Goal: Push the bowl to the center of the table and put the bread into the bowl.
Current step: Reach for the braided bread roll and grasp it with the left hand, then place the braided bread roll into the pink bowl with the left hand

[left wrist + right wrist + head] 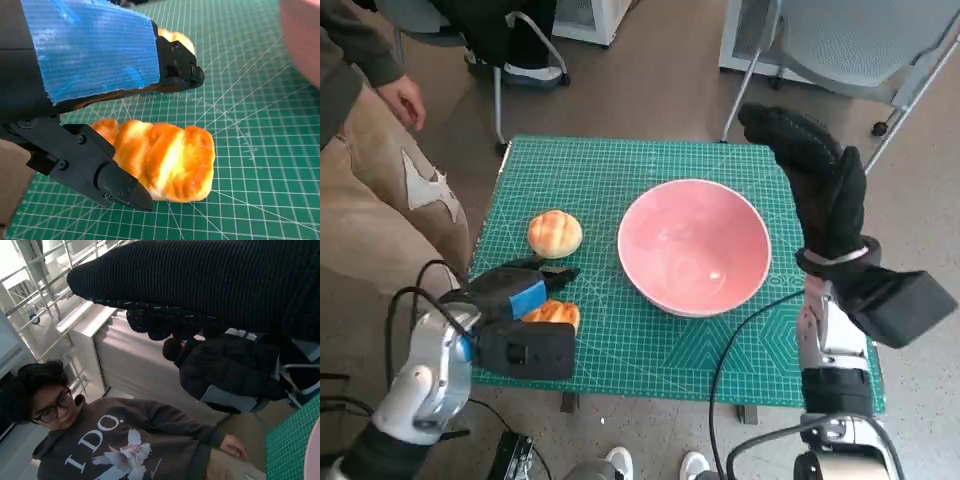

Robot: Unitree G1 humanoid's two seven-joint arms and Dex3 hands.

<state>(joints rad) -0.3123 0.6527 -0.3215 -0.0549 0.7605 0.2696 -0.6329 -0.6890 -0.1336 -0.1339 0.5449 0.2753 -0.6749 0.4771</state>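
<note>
1. Two steps are being asked of the robot, and the first is being judged as about done: the bowl (694, 246) is sitting near the middle of the table (620, 165), a little toward its right edge, with nothing in it.
2. The second step is being begun: the glazed bread (167, 160) is lying near the table's front-left corner, still on the mat.
3. The left hand (520, 315) is being held over that bread, its fingers (112, 180) spread on either side and seemingly not yet clamped.
4. A round bun (555, 234) is lying just beyond, near the left edge, untouched.
5. The right hand (815, 175) is being held raised over the right edge, fingers loosely extended and gripping nothing.
</note>
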